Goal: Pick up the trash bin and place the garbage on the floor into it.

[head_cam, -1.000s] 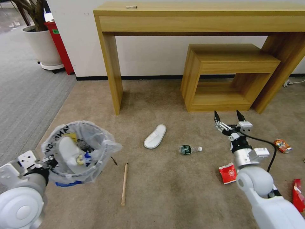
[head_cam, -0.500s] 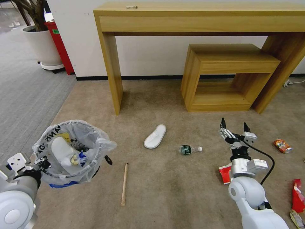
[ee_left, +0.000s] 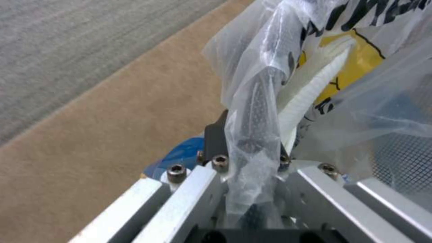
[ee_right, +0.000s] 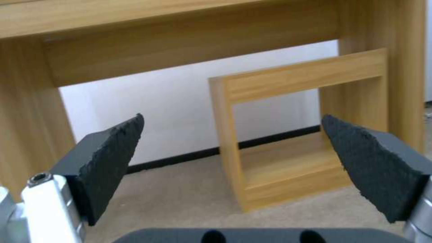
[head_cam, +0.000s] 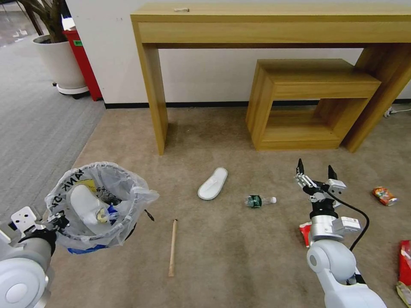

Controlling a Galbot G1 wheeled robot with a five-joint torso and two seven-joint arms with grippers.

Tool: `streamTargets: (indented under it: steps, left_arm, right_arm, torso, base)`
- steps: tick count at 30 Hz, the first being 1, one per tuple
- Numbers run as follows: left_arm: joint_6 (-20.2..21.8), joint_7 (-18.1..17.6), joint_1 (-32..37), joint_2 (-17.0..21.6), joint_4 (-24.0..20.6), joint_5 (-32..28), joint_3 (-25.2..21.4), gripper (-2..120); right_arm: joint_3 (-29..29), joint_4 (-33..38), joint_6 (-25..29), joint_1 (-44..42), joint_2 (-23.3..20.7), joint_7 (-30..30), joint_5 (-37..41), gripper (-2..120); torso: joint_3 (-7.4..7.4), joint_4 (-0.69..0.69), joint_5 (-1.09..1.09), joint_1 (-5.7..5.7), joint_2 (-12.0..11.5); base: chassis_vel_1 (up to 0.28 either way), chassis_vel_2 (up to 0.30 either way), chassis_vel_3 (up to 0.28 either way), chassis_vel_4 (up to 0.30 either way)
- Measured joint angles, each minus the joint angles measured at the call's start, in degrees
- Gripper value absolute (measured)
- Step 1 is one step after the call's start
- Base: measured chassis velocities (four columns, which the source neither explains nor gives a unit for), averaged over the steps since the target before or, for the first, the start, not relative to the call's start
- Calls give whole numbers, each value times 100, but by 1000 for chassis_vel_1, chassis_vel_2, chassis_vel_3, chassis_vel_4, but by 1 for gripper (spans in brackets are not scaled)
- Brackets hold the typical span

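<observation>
With our left tool point(head_cam: 58, 222) clamping the trash bin point(head_cam: 100, 205), our empty right tool point(head_cam: 316, 171), spread wide, likely must descend to the bottle point(head_cam: 259, 200).

The bag hid most of the trash bin point(head_cam: 100, 205), and its black letters were cut by folds and could not be read. In the left wrist view the plastic also covered the tips of the left pincer point(ee_left: 252, 152). At the right of the frame, the right arm hid most of a red wrapper point(head_cam: 305, 233). Another red wrapper point(head_cam: 404, 262) was cut off by the right edge. The small object point(head_cam: 182, 9) on the desk point(head_cam: 274, 17) was too small to tell.
</observation>
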Motion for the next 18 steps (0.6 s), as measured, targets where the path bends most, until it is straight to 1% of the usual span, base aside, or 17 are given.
streamTargets:
  steps: [5,8,11,18]
  left_arm:
    - [0,2,16,20,-6,-26,-28,0]
    - [0,4,19,20,-6,-25,-26,0]
    - [0,4,19,23,-4,-26,-16,0]
    - [0,5,-22,59,56,-19,-18,0]
  right_arm:
    - [-34,0,0,28,15,-7,-22,100]
    - [-49,-25,5,30,30,-14,-70,100]
    - [-60,-42,21,33,34,-17,-93,100]
    - [-155,-84,48,31,69,-22,-145,100]
  torso:
    - [1,0,-1,0,0]
    - [0,0,1,0,0]
    - [0,-1,0,0,0]
    - [0,-1,2,0,1]
  base:
    - [189,180,-176,-170]
    - [164,132,-139,-138]
    - [92,86,-109,-87]
    - [17,13,-3,-8]
